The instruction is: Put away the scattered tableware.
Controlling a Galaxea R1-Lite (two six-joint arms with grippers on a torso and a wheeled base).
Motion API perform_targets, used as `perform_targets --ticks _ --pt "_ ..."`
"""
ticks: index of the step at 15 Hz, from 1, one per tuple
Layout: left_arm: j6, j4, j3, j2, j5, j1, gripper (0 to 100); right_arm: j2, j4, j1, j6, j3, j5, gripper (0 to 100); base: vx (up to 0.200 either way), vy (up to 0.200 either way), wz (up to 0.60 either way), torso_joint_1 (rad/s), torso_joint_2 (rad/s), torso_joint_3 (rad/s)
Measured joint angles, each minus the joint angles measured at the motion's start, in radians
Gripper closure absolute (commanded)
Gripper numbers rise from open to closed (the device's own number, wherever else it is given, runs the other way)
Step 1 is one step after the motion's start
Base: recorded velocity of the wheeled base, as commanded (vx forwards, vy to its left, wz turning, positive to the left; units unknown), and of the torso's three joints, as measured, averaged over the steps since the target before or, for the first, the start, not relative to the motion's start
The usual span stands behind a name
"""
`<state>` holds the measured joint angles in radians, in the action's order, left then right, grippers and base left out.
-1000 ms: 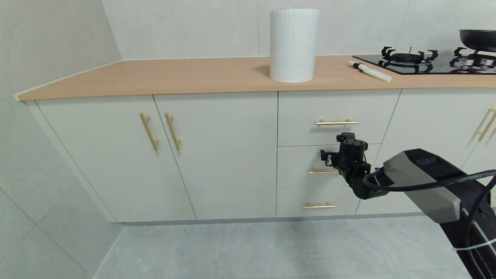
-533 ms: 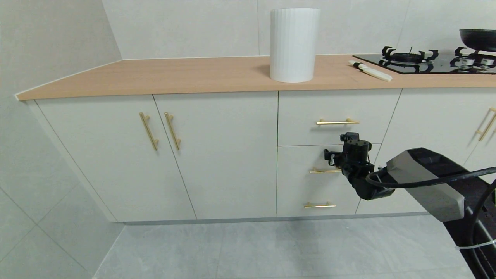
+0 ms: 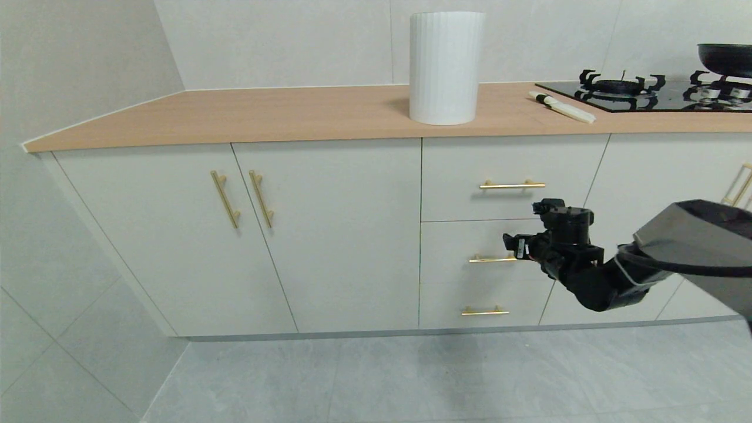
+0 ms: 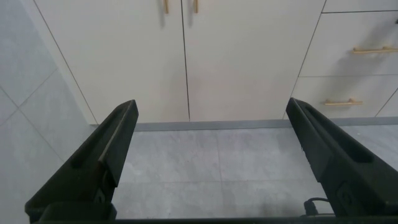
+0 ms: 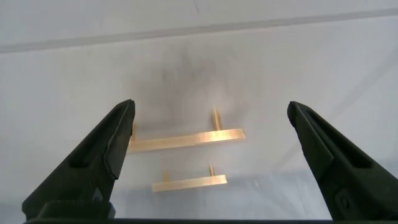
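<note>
- Kitchen units run under a long wooden table [image 3: 264, 117], with double doors [image 3: 235, 235] at 9 o'clock of a stack of three drawers.
- On top stands a tall white canister [image 3: 446, 67]. A hob [image 3: 646, 97] is at its 3 o'clock, carrying a dark pan [image 3: 725, 59].
- I judge the right arm to be drawing back from the middle drawer, which is shut.
- The right end effector [image 5: 209, 115] hangs released, jaws spread wide, just in front of that drawer. It sits at 3 o'clock of the handle [image 3: 487, 258], apart from it.
- If that drawer is to be opened, shift toward 9 o'clock until the bar sits midway between the jaws. Turn the wrist if needed so the jaws straddle the bar, close firmly, then pull straight out along the runners. A slanted pull could bind the drawer or slip off the thin bar.
- The left end effector [image 4: 211, 109] is also released and grasps nothing. It points at the floor [image 4: 205, 168] below the doors.
- The one piece of tableware to see, a pale utensil [image 3: 562, 107], lies on the table between canister and hob.
</note>
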<state>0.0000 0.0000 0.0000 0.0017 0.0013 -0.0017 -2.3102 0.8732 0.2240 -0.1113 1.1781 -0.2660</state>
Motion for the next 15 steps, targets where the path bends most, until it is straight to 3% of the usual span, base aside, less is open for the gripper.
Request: perform_targets --ticks 6,10,12,15 --pt "0.0 0.0 0.0 0.0 0.0 0.0 0 0.617 -0.007 0.035 0.032 -0.465 -0.002 0 0.0 0.0 0.0 0.0 0.0 0.0" --pt "0.0 0.0 0.0 0.0 0.0 0.0 0 1.031 -0.017 0.052 0.121 -0.701 -0.068 0 0.0 0.0 0.0 0.0 0.0 0.0" --pt "0.0 0.0 0.0 0.0 0.0 0.0 0 1.224 -0.071 0.054 0.156 -0.782 -0.097 0 0.0 0.0 0.0 0.0 0.0 0.0" --pt "0.001 0.0 0.0 0.0 0.0 0.0 0 1.516 -0.262 0.022 0.183 -0.863 -0.112 0 0.0 0.0 0.0 0.0 0.0 0.0"
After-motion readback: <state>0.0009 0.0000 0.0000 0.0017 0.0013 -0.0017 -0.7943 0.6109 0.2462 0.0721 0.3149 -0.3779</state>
